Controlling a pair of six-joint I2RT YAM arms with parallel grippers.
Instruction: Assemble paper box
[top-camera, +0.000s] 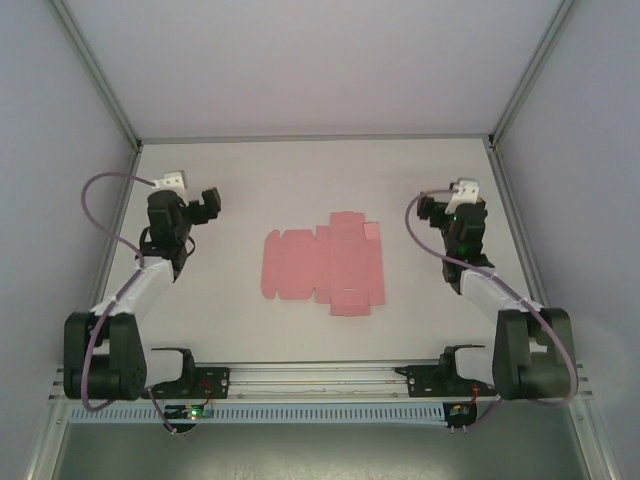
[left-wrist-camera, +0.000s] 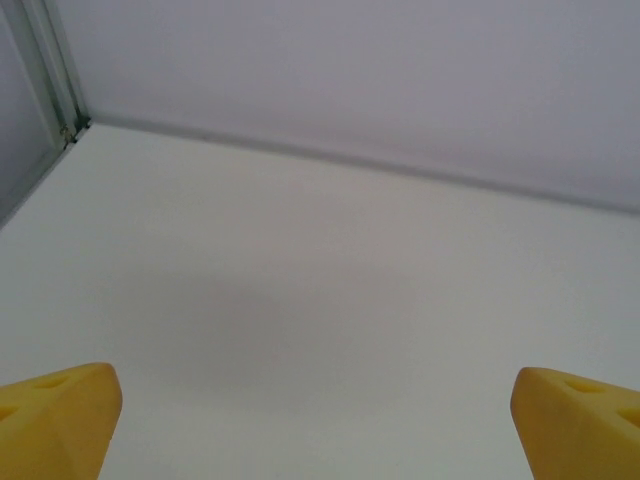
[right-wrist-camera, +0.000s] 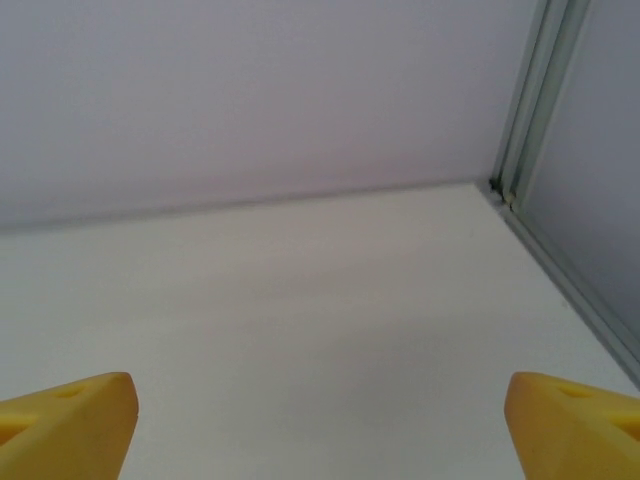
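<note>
Yellow fingers (left-wrist-camera: 60, 415) of the left gripper (top-camera: 207, 205) sit at opposite edges of the left wrist view. The jaws are spread wide w/ nothing btwn them and bare white table (top-camera: 300, 175) beneath. In the top view this gripper hangs over the left part of the table, well apart from the work.

Centre: the paper box (top-camera: 325, 265), a pink die-cut sheet, lies flat and unfolded on the table btwn the two arms. Its flaps are out to all sides, w/ a small tab at the upper right. No crease is raised, so we judge assembly not yet begun.

Right: the right gripper (top-camera: 430, 208) hovers near the sheet's right side w/o touching it. The right wrist view matches the left one, i.e. yellow fingers (right-wrist-camera: 65, 420) far apart, holding nothing.

Risks, as we read them:
- (a) Thin card lying flush on the table offers no edge to pinch. A finger coming in low would likely shove the sheet rather than lift a flap.
- (b) If one arm folds w/o the other pinning the base panel, the whole sheet may skate or rotate.
- (c) Pressure off a crease line could buckle a panel or crush the small tabs, so later tuck-ins fail.
- (d) Both arms must work over one small area, and simultaneous reaches risk a finger clash.
</note>
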